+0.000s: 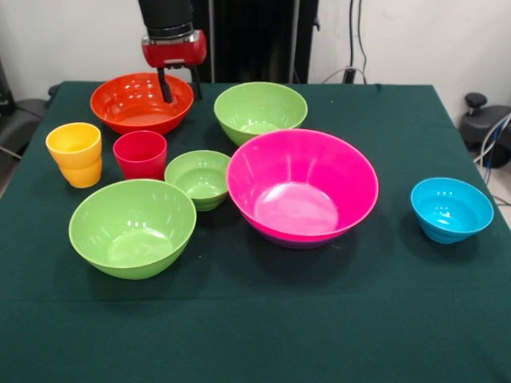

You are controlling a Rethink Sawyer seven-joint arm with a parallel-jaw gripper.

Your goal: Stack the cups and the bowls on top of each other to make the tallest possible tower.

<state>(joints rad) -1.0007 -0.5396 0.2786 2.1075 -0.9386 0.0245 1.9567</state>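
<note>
Pincer (179, 85), upper left: fingers apart, straddling the orange bowl (141, 102) rim, seemingly not clamped; risk: thin glossy rim slips, bowl tips; cups (76, 153) left; pink bowl (301, 186) centre, apparently nested over purple, the tower base.

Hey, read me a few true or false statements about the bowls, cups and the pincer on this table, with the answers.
1. The pincer hangs over the orange bowl. True.
2. The pink bowl holds the blue bowl. False: the blue bowl stands alone, apart from it.
3. The yellow cup and red cup stand side by side. True.
4. The small green bowl is stacked inside a large green bowl. False: it sits directly on the table.
5. The pincer grips a cup. False: its open fingers hold nothing.
</note>
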